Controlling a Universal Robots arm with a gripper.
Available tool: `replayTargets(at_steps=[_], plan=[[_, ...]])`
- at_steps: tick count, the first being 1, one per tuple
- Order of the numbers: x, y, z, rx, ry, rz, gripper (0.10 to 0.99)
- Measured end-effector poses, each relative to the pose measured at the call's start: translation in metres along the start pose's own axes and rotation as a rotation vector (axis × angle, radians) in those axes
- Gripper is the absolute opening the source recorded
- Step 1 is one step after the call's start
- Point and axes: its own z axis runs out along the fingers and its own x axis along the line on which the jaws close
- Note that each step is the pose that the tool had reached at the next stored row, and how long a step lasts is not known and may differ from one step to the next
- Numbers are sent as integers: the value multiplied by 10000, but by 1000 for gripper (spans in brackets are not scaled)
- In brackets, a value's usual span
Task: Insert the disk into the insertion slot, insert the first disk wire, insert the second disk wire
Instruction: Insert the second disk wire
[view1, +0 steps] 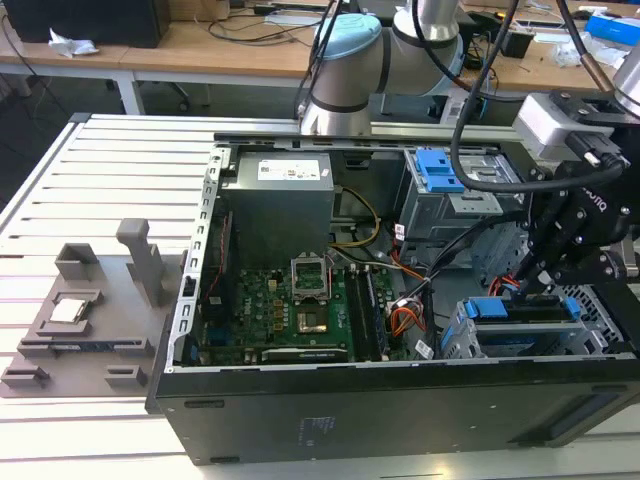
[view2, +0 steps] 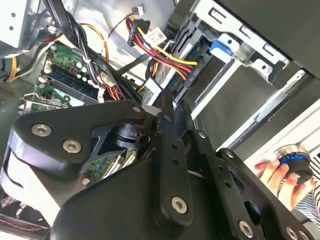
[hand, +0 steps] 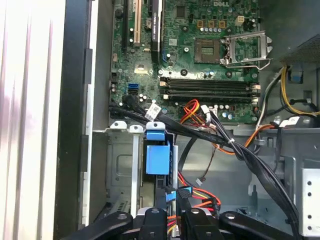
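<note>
black linkage bars of the gripper (hand: 172, 210) sit low over the drive bay, fingers drawn close together around what looks like a blue-tipped wire plug; i cannot tell how firmly it is held. just beyond the fingertips lies the disk (hand: 157, 159) in its bright blue carrier, already seated in the insertion slot (hand: 116, 172), its long axis running straight away from the gripper toward the motherboard (hand: 200, 60). in the exterior view the gripper (view1: 540, 288) hangs directly above the disk (view1: 525, 310).
</note>
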Motion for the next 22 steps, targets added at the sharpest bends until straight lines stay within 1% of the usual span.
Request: replayTargets(at_steps=[1,3,4,6,7,8,9,10,11,12,13,17,18,19,21,22], plan=[[-1,5,20,-1,31,-7,227],[-6,5,77,-1,45,-38,227],[-6,5,90,-1,51,-53,227],[-7,3,113,0,96,-188,227],[-7,2,120,0,136,-255,227],[-7,2,126,-4,264,-308,227],[-6,2,126,-7,303,-305,227],[-7,2,126,-8,325,-304,227],[-7,2,126,-8,342,-303,227],[-7,2,125,-9,356,-302,208],[-7,2,125,-10,371,-301,106],[-7,2,127,-12,409,-298,106],[-7,2,126,-13,435,-297,106],[-7,3,119,-14,437,-296,106],[-6,7,63,-13,439,-296,106],[-5,7,55,-13,424,-297,106]])
